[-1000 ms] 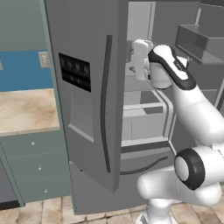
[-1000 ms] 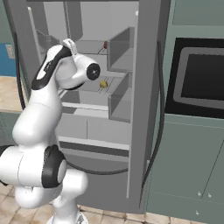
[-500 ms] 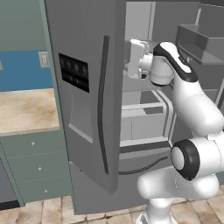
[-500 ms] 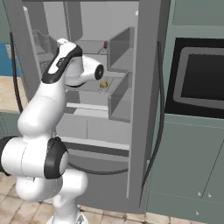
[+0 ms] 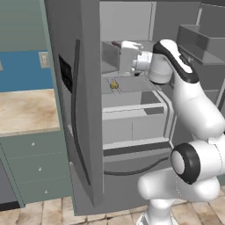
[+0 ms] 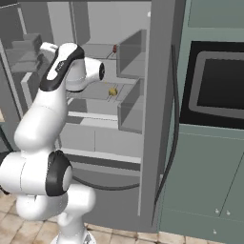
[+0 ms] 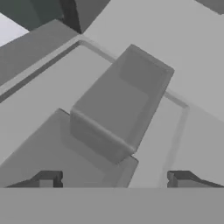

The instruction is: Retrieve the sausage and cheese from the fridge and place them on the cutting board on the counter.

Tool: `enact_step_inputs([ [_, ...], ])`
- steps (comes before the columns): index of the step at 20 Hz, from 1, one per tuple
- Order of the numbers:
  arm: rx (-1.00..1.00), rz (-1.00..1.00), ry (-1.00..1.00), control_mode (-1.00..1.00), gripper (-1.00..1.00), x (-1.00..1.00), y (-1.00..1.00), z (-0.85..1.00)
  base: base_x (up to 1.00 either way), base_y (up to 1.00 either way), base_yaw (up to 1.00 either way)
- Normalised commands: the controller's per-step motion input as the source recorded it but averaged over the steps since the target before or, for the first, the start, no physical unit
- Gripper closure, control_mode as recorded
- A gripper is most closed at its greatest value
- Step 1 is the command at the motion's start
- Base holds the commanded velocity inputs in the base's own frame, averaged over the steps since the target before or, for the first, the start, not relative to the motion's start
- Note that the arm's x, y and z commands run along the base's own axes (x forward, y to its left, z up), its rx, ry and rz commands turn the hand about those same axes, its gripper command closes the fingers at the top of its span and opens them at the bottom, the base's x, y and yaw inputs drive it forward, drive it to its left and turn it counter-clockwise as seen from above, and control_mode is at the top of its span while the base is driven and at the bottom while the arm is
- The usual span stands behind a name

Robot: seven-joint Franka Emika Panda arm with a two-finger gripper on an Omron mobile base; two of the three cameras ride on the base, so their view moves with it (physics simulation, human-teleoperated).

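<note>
my fingers (image 7: 113, 179) spread, empty, inside fridge (image 5: 83, 66) | cheese (image 5: 114, 84) on shelf: likely light, lumpy, firm; pinch across its middle | sausage (image 6: 115, 48) farther up: thin, may roll

the white arm rises from its round base, bends at the dark elbow and reaches forward at shoulder height. the gripper (image 7: 114, 179) points left with its two dark fingers (image 7: 47, 179) spread wide apart, holding nothing.

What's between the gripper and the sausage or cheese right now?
Nothing visible. The fridge is open; the cheese lies bare on a shelf, the sausage on the one above. The gripper is open inside the fridge.
</note>
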Motion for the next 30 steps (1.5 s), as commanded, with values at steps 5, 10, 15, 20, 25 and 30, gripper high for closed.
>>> enact_step_inputs([
  [5, -0.11, 0.04, -0.04, -1.0, -1.0, -0.44, 0.93, 0.06, 0.0, 0.0, 0.0],
  [10, 0.0, -0.02, 0.02, -1.0, -1.0, 0.13, 0.59, -0.01, 0.0, 0.0, 0.0],
  [15, 0.0, -0.09, 0.0, -1.0, -1.0, 0.33, 0.39, 0.0, 0.0, 0.0, 0.0],
  [20, -0.09, -0.25, 0.1, -1.0, -1.0, 0.28, 0.0, 0.07, 0.0, 0.0, 0.0],
  [25, -0.27, -0.47, 0.12, -1.0, -1.0, -0.21, -0.99, 0.18, 0.0, 0.0, 0.0],
  [30, -0.37, -0.29, -0.02, -1.0, -1.0, -0.03, -0.65, -0.19, 0.0, 0.0, 0.0],
])
